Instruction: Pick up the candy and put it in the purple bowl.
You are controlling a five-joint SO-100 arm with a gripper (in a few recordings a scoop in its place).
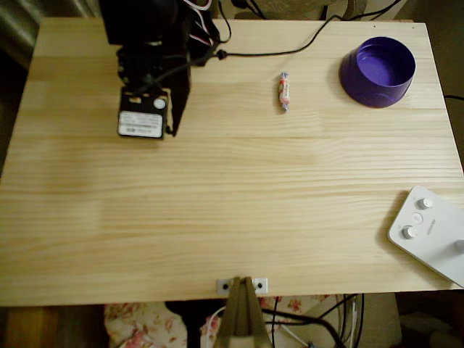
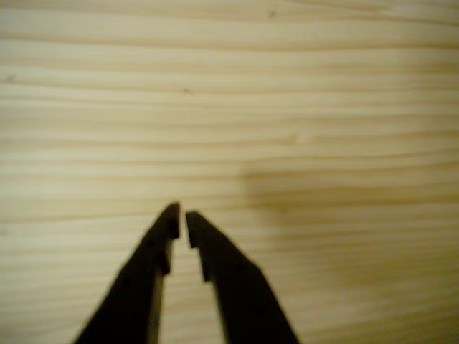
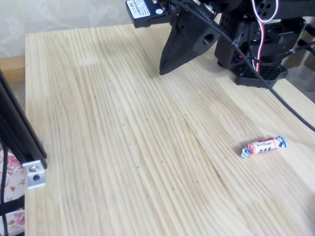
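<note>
Basically untouched: candy [image 1: 283, 91] lies mid-tabletop toward the far edge, purple bowl [image 1: 378, 71] by the far right corner in overhead view. Gripper [image 2: 181, 218] nearly closed, empty. Candy looks light, crinkly, slippery; pinch across its middle.

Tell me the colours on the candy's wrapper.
White with red-orange markings and bluish twisted ends on the candy, clearest in the fixed view.

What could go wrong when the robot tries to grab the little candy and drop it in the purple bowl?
The small white wrapped candy with red marks lies flat on the pale wooden table, so the black pincer, now almost shut, might push it away rather than grip it. The candy is slim and could slip out on the way. The round purple plastic bowl sits near the table's corner, so a bump might shove it off.
</note>
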